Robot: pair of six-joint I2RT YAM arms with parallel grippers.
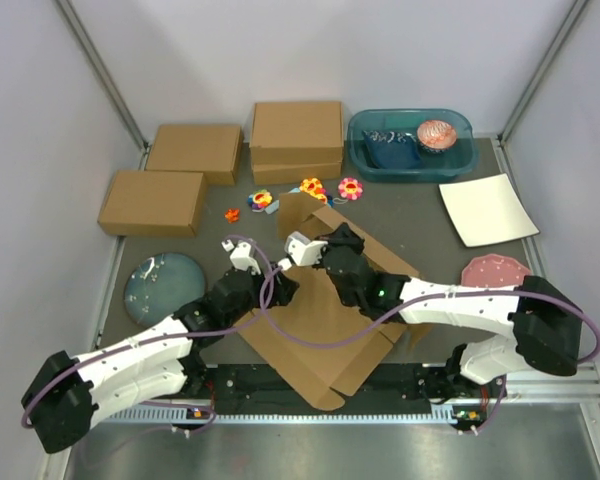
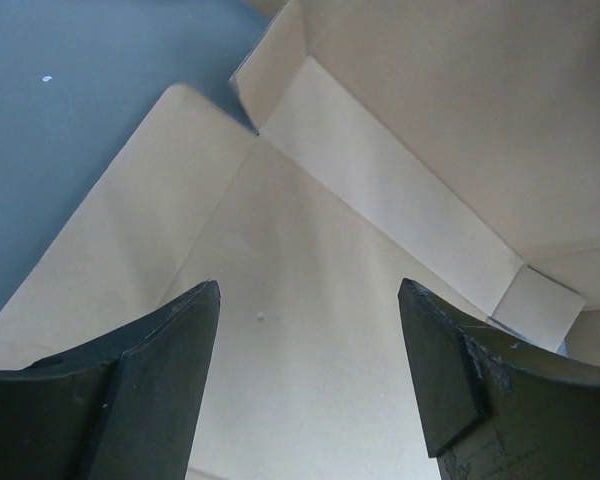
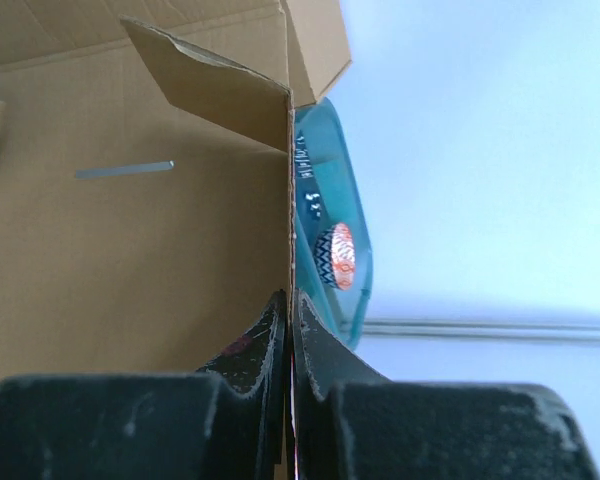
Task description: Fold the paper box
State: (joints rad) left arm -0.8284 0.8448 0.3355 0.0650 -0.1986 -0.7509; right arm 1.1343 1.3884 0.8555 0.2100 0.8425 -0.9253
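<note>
- Lying at the near middle of the worktop (image 1: 420,225), the paper box (image 1: 315,325) is seen partly folded, with its broad panel flat and a wall raised at the far end.
- The jaws of the right arm (image 1: 460,305) are pressed together on the upper edge of an upright wall of the paper box. The thin cardboard is clamped between the fingers (image 3: 255,350).
- The jaws of the left arm (image 1: 130,365) are spread wide apart above the inner panel of the paper box. The panel is visible between the fingers (image 2: 170,380).
- Four closed cardboard boxes (image 1: 296,135) are set from the far left to the far middle of the worktop.
- A teal bin (image 1: 410,168) containing a patterned bowl (image 1: 436,133) is placed at the far right, with a white sheet (image 1: 487,208) near it.
</note>
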